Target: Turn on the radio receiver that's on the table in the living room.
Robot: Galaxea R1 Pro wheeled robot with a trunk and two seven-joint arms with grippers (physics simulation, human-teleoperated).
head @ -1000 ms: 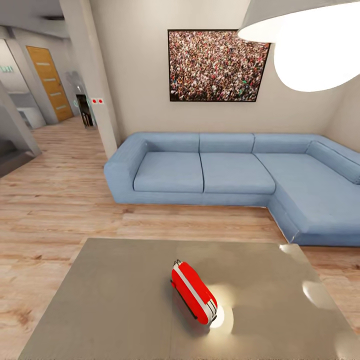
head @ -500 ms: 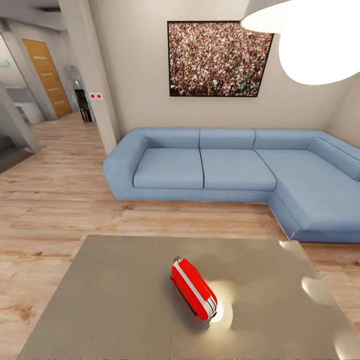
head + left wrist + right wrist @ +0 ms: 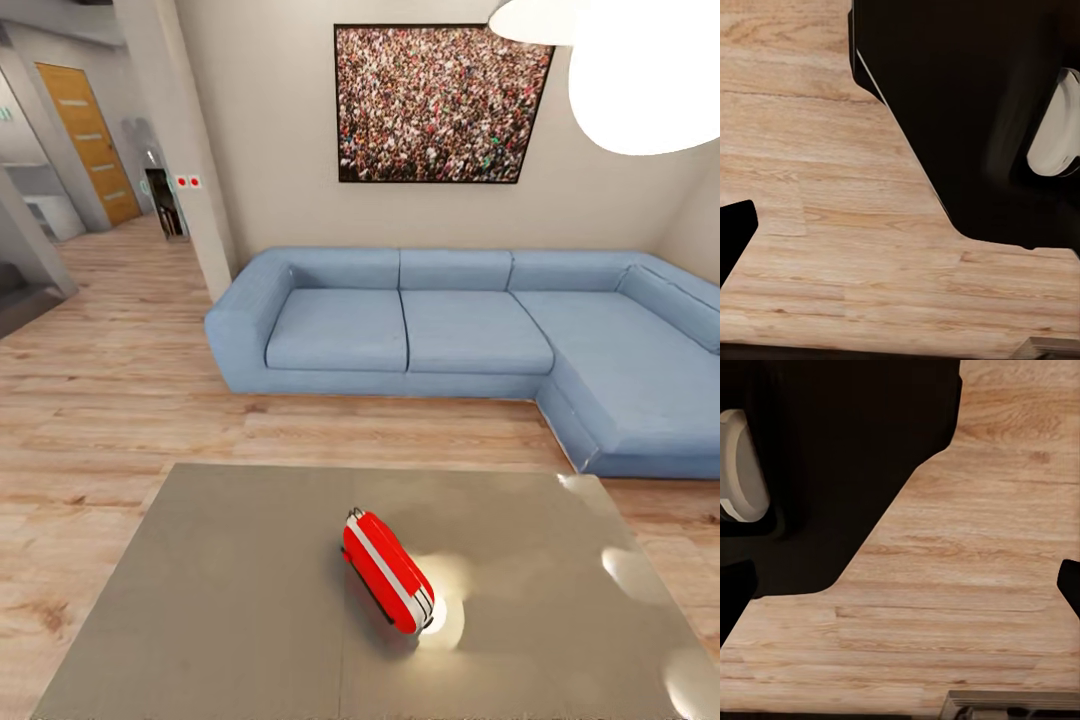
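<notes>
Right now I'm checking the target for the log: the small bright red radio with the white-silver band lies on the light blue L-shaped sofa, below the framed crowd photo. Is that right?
Not quite. The small bright red radio with the white-silver band rests on the glossy grey-taupe table, in front of the light blue L-shaped sofa, not on it. The framed crowd photo does hang above the sofa. The head view shows this.

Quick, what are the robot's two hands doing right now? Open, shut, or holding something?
Left gripper: cannot be told; its wrist view looks down at wood floor.
Right gripper: cannot be told either.
The radio receiver lies untouched on the table.
</notes>
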